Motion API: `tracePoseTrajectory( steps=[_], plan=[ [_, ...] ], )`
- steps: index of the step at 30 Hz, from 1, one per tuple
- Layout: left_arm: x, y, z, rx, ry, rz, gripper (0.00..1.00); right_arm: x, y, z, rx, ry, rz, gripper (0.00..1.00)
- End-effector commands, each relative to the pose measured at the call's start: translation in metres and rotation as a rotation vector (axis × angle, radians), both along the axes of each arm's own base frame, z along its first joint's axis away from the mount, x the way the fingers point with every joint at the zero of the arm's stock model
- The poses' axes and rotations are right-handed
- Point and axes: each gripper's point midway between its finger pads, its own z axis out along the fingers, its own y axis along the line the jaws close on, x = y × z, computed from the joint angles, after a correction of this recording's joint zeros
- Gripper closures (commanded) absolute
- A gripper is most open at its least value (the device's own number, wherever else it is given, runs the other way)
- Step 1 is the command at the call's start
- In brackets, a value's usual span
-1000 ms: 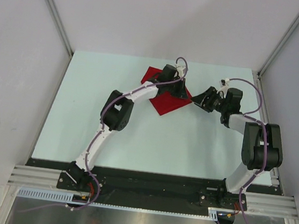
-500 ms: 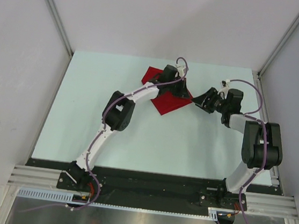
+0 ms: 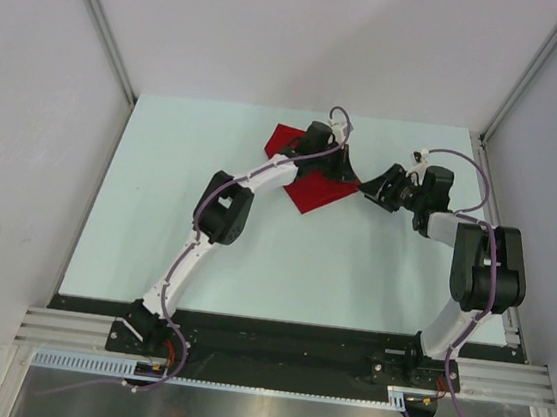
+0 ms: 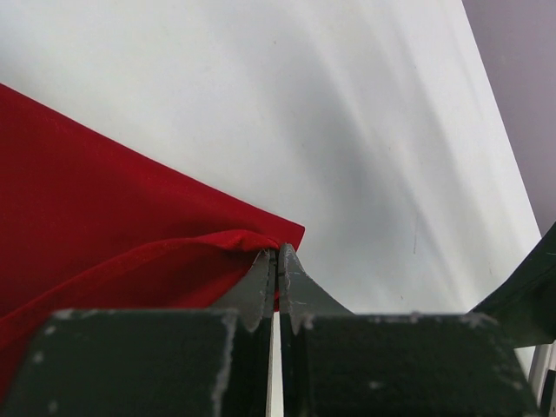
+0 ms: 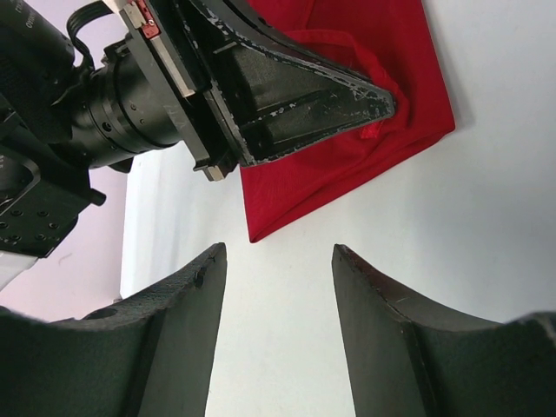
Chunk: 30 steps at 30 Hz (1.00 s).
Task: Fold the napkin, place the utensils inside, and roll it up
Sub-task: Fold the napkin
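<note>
Two hands are close to the cloth. Our left hand [image 4: 276, 252] has its jaws pressed together on a lifted edge of the napkin [image 4: 104, 200], right by a corner, so a small red ridge stands up from the layer beneath. Our right hand [image 5: 278, 261] has its jaws partly apart with nothing between them. It hangs over bare table [image 3: 253, 256] just beside the napkin's right-hand corner, facing the left hand. The napkin lies toward the far middle of the table, partly under the left arm. We see no utensils in any view.

We judge the cloth light, soft and limp. It will sag and drag rather than hold a crease, and too shallow a pinch may slip off. The best hold is at a corner or along a free edge, taking only the top layer, low enough to catch cloth without scraping the table. For the fold, a second pinch at the neighbouring corner would help keep the edge straight.
</note>
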Motion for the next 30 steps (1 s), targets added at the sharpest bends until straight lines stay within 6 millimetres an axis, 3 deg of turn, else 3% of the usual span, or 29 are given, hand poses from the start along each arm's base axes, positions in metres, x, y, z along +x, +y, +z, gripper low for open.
tracePoseTrajectory(
  steps=[1,7,9,10,11,12,16,21,22,23,24,25,26,27,28,30],
  plan=[
    [0.002,-0.015,0.022,-0.055,-0.046,-0.023,1.00,0.008,0.000,0.007,-0.003,-0.034,0.017,0.43],
    [0.000,-0.017,0.019,-0.064,-0.033,-0.031,1.00,0.009,0.000,0.006,-0.003,-0.031,0.017,0.42],
    [0.000,-0.017,0.024,-0.068,-0.036,-0.031,0.86,0.012,0.000,0.007,-0.004,-0.037,0.017,0.41],
    [0.000,-0.017,0.032,-0.077,-0.043,-0.030,0.66,0.013,-0.001,0.007,-0.009,-0.042,0.017,0.41],
    [0.000,-0.018,0.038,-0.086,-0.053,-0.033,0.56,0.015,-0.002,0.008,-0.017,-0.050,0.014,0.41],
    [0.000,-0.018,0.043,-0.092,-0.059,-0.034,0.49,0.020,-0.014,0.007,-0.029,-0.058,-0.015,0.40],
    [0.003,-0.019,0.075,-0.130,-0.108,-0.032,0.25,0.031,-0.027,-0.002,-0.072,-0.052,-0.048,0.40],
    [0.008,-0.011,0.115,-0.175,-0.161,-0.008,0.15,0.043,-0.036,-0.011,-0.072,-0.037,-0.070,0.40],
    [0.009,-0.007,0.114,-0.171,-0.155,0.004,0.14,0.045,-0.037,-0.012,-0.073,-0.034,-0.074,0.40],
    [0.013,0.000,0.117,-0.172,-0.153,0.016,0.14,0.047,-0.040,-0.021,-0.072,-0.014,-0.077,0.40],
    [0.013,0.005,0.133,-0.190,-0.169,0.024,0.13,0.053,-0.040,-0.018,-0.074,-0.020,-0.075,0.40],
    [0.010,0.010,0.125,-0.175,-0.143,0.027,0.12,0.057,-0.039,-0.020,-0.070,-0.016,-0.068,0.40],
    [0.014,0.017,0.132,-0.186,-0.163,0.039,0.11,0.060,-0.039,-0.022,-0.069,-0.008,-0.068,0.40],
    [0.012,0.024,0.153,-0.199,-0.195,0.041,0.11,0.062,-0.038,-0.034,-0.067,0.018,-0.064,0.40],
    [0.009,0.030,0.147,-0.181,-0.185,0.048,0.10,0.069,-0.038,-0.030,-0.063,0.009,-0.064,0.40],
    [0.009,0.046,0.157,-0.164,-0.214,0.067,0.10,0.073,-0.037,-0.045,-0.054,0.053,-0.062,0.40]
  ],
)
